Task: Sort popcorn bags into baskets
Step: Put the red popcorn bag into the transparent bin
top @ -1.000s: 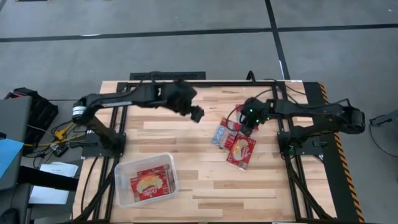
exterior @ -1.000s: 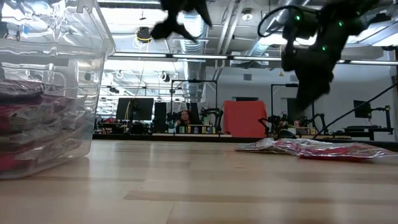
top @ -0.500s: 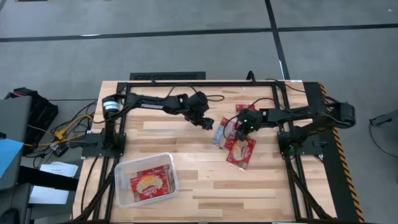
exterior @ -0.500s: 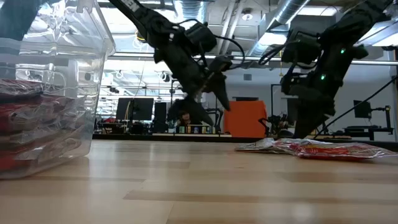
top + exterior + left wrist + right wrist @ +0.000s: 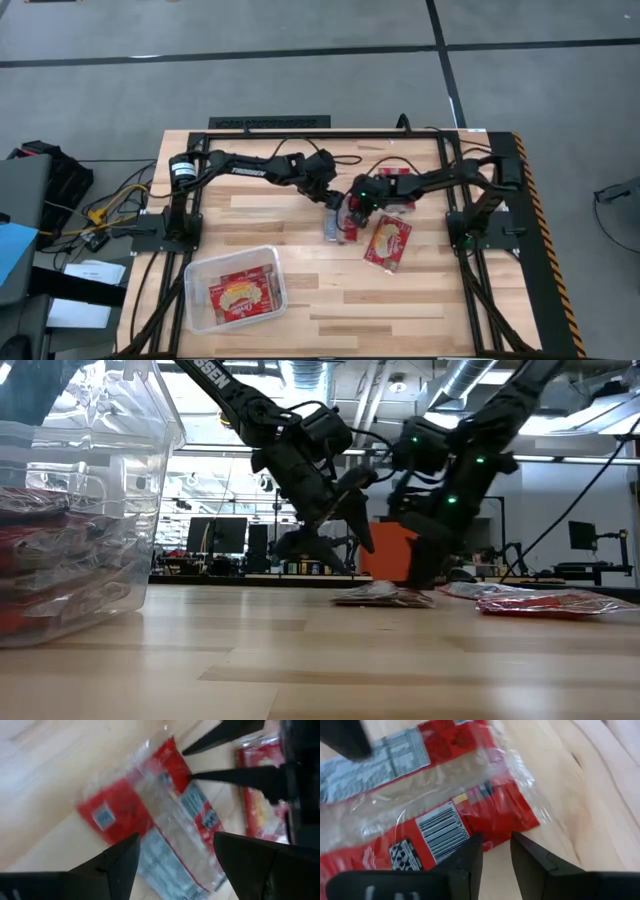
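Left gripper (image 5: pixel 176 837) spread wide, hanging just above a popcorn bag (image 5: pixel 150 820) with one finger (image 5: pixel 117 862) to each side of it, no contact visible. In the high view this gripper (image 5: pixel 335 203) is at table centre, arm reaching in from the left.

That bag (image 5: pixel 334 224) lies flat on the wooden table (image 5: pixel 420 310), back side up: red, with pale grey panels, a barcode and a clear crinkled strip down the middle. In the low view it shows as a thin flat packet (image 5: pixel 380 595) below both grippers.

Right gripper (image 5: pixel 496 840) is at the same bag's edge, opposite the left one, low to the table. Gripping or loose: can't tell. In the high view it (image 5: pixel 356 205) sits just beside the left gripper, arm coming in from the right.

Second bag (image 5: pixel 388 241) lies flat, picture side up, near the first, towards the right side, apart from both grippers. It shows low-right in the low view (image 5: pixel 540 600).

Clear plastic tub (image 5: pixel 197 268) sits at the front left of the table, well apart from the grippers. Red bags (image 5: pixel 240 295) lie stacked inside; through its wall (image 5: pixel 150 480) the stack (image 5: pixel 60 540) shows as several layers. Exact count unclear.
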Robot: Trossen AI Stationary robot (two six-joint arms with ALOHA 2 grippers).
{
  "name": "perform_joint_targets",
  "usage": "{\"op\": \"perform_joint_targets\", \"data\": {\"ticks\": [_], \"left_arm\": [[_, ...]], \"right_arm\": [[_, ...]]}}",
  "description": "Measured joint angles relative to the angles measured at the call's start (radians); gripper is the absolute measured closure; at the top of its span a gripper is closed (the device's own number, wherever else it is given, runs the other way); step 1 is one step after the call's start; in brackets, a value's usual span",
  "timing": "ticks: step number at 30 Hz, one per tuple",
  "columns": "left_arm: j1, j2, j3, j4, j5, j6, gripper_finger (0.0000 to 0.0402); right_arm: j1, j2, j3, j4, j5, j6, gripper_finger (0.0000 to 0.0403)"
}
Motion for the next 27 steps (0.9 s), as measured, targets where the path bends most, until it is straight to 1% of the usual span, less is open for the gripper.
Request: {"op": "perform_joint_targets", "data": {"ticks": [2, 4, 6, 8, 10, 15, 17, 19, 21, 23, 26, 27], "left_arm": [[0.003, -0.001, 0.0, -0.047, -0.026, 0.024, 0.0161], [0.011, -0.001, 0.0, -0.113, -0.046, 0.045, 0.0161], [0.022, -0.001, 0.0, -0.158, -0.046, 0.047, 0.0161], [0.031, -0.001, 0.0, -0.168, -0.05, 0.052, 0.0161], [0.035, -0.001, 0.0, -0.145, -0.059, 0.065, 0.0161], [0.038, -0.001, 0.0, 0.01, -0.058, 0.159, 0.0161], [0.047, -0.001, 0.0, 0.017, -0.089, 0.199, 0.0161], [0.064, -0.001, 0.0, -0.008, -0.088, 0.214, 0.0161], [0.081, -0.001, 0.0, -0.039, -0.063, 0.225, 0.0161], [0.097, -0.001, 0.0, -0.077, 0.003, 0.225, 0.0161], [0.118, -0.004, 0.0, -0.128, 0.196, 0.192, 0.0162], [0.12, -0.006, 0.0, -0.147, 0.244, 0.188, 0.0162]], "right_arm": [[-0.002, 0.027, 0.025, 0.001, -0.002, -0.013, 0.0276], [-0.002, 0.023, 0.035, -0.011, -0.016, -0.017, 0.0275], [0.003, -0.004, 0.038, -0.013, -0.024, -0.021, 0.0275], [0.01, -0.044, 0.038, -0.018, -0.025, -0.021, 0.0277], [0.015, -0.088, 0.039, -0.052, -0.03, -0.019, 0.0279], [0.044, -0.157, 0.039, -0.107, -0.028, -0.038, 0.0277], [0.06, -0.159, 0.039, -0.132, -0.03, -0.038, 0.0275], [0.076, -0.154, 0.032, -0.154, -0.032, -0.015, 0.0274], [0.094, -0.138, 0.011, -0.132, -0.03, 0.022, 0.0274], [0.107, -0.115, -0.024, -0.106, -0.034, 0.068, 0.0275], [0.13, -0.089, -0.049, -0.056, -0.061, 0.136, 0.0276], [0.138, -0.083, -0.051, -0.036, -0.069, 0.155, 0.0275]]}}
